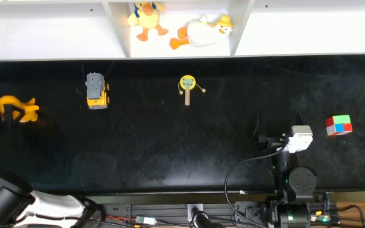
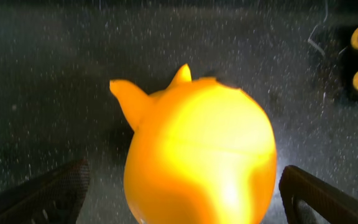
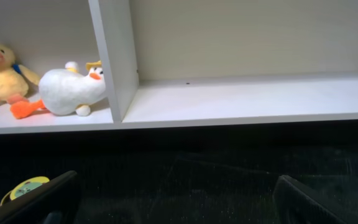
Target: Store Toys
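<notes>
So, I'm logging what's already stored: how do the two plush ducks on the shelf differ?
The yellow duck sits upright; the white duck lies on its side. The yellow duck is yellow-bodied, the white duck white-bodied with a yellow hat. Both are plush, have orange feet and share one shelf compartment.

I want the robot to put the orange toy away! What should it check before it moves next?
1. Left gripper open: ok, its fingers are spread wide.
2. Orange toy between those fingers: ok.
3. Firm hold on the toy: not ok, a gap shows on each side.
4. Toy truck out of the way: ok, it stands apart from the orange toy.
5. Right gripper free: ok, it is open with nothing between its fingers.
6. Shelf ready: cannot tell for the middle compartment, where the yellow duck and white goose already lie.
</notes>
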You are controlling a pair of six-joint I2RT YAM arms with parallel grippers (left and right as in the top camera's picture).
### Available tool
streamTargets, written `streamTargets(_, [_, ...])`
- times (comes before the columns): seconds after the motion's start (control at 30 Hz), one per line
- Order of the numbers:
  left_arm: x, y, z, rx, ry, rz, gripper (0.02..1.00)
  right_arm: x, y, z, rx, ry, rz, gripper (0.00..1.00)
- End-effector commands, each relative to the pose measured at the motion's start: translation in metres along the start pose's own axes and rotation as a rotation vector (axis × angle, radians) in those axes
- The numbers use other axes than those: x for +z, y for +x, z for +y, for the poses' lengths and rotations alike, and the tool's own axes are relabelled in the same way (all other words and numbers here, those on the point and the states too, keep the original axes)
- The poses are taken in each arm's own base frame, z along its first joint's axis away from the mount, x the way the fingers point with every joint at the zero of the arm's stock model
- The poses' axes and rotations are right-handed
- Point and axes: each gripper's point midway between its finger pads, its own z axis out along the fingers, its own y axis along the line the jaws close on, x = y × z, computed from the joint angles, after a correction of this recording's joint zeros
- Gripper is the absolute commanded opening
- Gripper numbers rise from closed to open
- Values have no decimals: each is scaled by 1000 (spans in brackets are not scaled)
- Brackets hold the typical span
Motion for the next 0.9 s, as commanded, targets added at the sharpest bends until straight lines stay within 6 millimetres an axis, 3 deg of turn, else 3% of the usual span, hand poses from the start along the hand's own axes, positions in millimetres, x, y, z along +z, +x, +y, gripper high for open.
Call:
streamTargets(0.03, [-3, -4, 9, -10, -36, 3, 1000, 0, 3, 1, 0, -6, 0, 996])
streamTargets(0.13, [-3, -4, 10, -9, -39, 0, 925, 0, 3, 1, 0, -7, 0, 996])
streamTargets(0.43, [-3, -8, 13, 0, -50, -17, 500, 0, 3, 1, 0, -6, 0, 996])
streamTargets(0.63, [-7, -18, 11, 12, -40, -62, 310, 0, 3, 1, 0, -7, 0, 996])
streamTargets(0.73, [-16, -23, 8, 13, -52, -84, 224, 0, 3, 1, 0, -6, 0, 996])
streamTargets(0.9, [-60, -51, -6, 3, -111, -221, 205, 0, 3, 1, 0, -6, 0, 993])
